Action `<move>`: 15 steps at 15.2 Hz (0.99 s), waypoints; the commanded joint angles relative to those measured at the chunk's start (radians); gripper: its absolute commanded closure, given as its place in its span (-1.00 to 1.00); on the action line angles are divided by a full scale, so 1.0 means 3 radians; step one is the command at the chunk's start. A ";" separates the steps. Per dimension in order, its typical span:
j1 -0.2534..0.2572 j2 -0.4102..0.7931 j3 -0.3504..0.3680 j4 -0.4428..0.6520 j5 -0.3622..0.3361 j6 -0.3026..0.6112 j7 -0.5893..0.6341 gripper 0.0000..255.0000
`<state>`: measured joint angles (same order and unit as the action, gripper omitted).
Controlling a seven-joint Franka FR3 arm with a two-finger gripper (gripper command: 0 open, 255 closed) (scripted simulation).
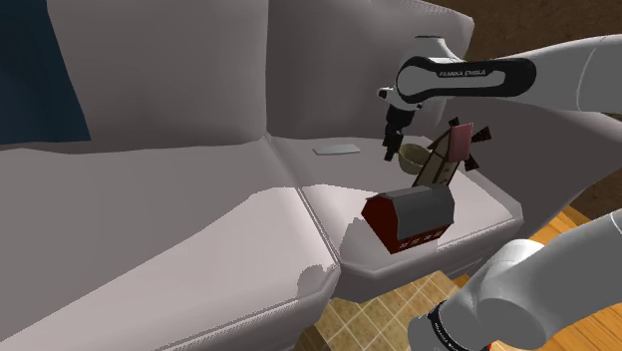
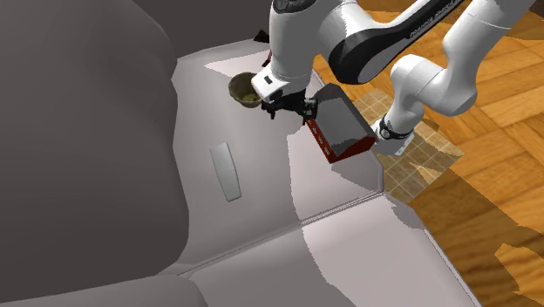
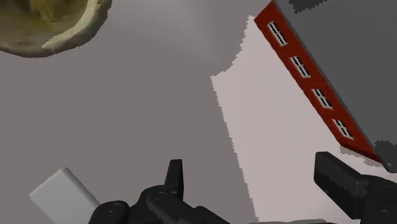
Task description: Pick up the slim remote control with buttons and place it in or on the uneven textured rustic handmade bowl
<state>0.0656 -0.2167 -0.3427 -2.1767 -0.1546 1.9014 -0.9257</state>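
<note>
The remote (image 1: pixel 336 150) is a slim pale grey slab lying flat on the sofa seat (image 1: pixel 199 229); it is also visible as the remote (image 2: pixel 227 171), and one of its corners (image 3: pixel 63 194) shows beside the fingers. The bowl (image 1: pixel 414 157) is a lumpy olive-tan one, standing further along the seat near the armrest, seen as the bowl (image 2: pixel 243 90) and by its rim (image 3: pixel 51 25). My gripper (image 1: pixel 391 150) hangs open above the cushion between the bowl and the red house, holding nothing. It is also seen as the gripper (image 2: pixel 288 109) and the gripper (image 3: pixel 261 184).
A red toy house (image 1: pixel 411 214) with a dark roof lies on the seat's front edge, close under the arm; it shows as the house (image 2: pixel 340 126) and the house (image 3: pixel 312 83). A brown windmill-like model (image 1: pixel 454 150) stands beside the bowl. Wooden floor (image 2: pixel 488 174) lies beyond the sofa.
</note>
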 commanded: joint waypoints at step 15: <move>-0.0309 0.2393 0.0059 0.2269 0.0944 -0.0070 -0.2231 -1.00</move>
<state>-0.0152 0.4513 -0.3365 -1.5577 0.1148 1.8953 -1.5602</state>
